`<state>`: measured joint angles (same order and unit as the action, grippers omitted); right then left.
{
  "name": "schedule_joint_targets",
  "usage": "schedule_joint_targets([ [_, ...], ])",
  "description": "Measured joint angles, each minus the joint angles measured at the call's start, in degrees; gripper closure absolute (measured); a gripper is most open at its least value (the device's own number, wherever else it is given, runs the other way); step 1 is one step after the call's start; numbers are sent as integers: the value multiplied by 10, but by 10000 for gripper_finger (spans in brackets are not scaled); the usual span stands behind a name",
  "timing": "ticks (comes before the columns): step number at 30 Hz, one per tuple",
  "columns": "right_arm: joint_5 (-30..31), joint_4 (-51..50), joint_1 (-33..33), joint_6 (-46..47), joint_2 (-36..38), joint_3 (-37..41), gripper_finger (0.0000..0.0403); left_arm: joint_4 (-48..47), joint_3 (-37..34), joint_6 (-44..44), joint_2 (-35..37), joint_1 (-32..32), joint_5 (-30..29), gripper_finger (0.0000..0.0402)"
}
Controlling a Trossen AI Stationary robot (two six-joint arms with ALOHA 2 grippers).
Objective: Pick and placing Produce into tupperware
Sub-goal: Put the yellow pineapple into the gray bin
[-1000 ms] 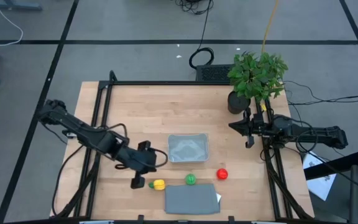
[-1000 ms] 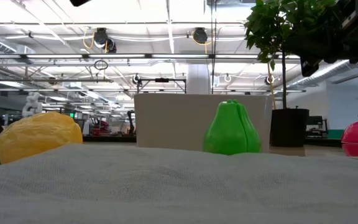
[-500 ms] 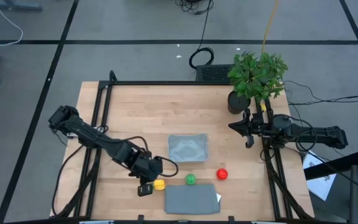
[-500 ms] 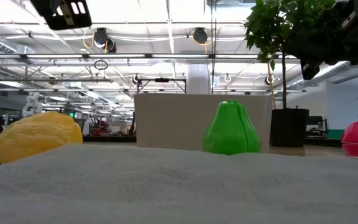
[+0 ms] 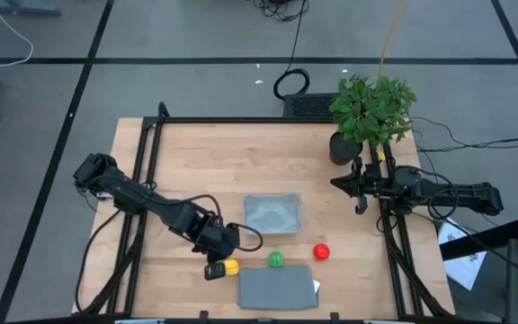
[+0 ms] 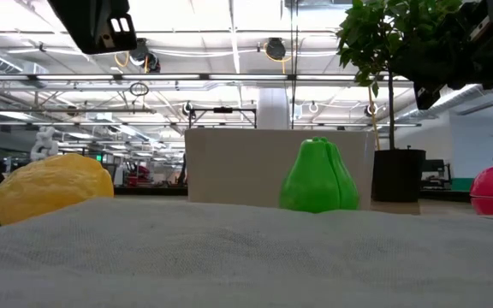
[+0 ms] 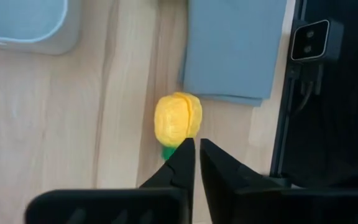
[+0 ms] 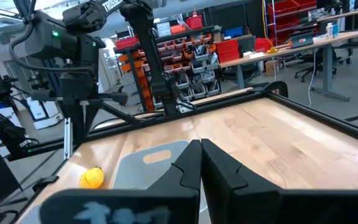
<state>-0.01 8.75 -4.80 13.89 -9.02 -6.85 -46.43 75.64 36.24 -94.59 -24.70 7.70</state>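
Since a second ago, seen from above, the left end effector (image 5: 214, 269) has swung down beside the yellow produce (image 5: 230, 266). At its wrist, fingers pressed together, lemon just ahead (image 7: 178, 119); nothing's in the tupperware (image 5: 272, 214).

Bright, even overhead light; ceiling fixtures (image 6: 229, 34) blow out to white glare in low view. Shadows on the table (image 5: 205, 162) soft and short. Low view: foreground grey cloth (image 6: 246, 257) blurred, near objects soft. Left wrist view sharp, right wrist view background slightly soft
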Motion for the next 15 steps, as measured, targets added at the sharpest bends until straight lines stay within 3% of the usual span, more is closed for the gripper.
schedule_joint_targets([
  [6, 0, -2, 0, 3, 0, 0, 403, 1, 0, -13, 0, 7, 15, 303],
  [15, 0, -4, 0, 4, 0, 0, 403, 13, 0, -12, 0, -2, 27, 145],
])
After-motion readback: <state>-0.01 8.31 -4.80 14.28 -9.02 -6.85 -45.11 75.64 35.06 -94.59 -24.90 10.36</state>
